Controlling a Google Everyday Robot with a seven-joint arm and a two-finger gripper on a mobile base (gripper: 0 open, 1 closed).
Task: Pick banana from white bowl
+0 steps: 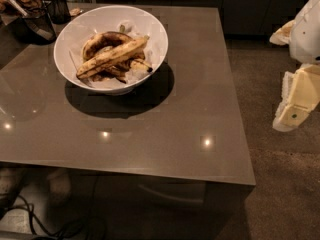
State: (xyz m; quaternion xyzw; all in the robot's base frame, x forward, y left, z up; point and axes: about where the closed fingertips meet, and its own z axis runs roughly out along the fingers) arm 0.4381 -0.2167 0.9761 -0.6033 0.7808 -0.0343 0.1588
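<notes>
Dim; light glints on table (200,84); shadow under white bowl (100,18); gripper (295,106) pale, right edge.

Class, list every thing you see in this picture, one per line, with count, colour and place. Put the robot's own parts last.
banana: one, pale yellow with brown speckles, lying on top across the white bowl
darker bananas: at least two, brown, curved, under and behind the long one in the bowl
white bowl: one, glossy white, on the far left part of the table
table: one, grey-brown and shiny, filling most of the view
mesh cups: two, dark, at the table's far left corner
cables: dark, on the floor at lower left
gripper: one, cream and white, at the right edge, off the table's side, away from the bowl
</notes>
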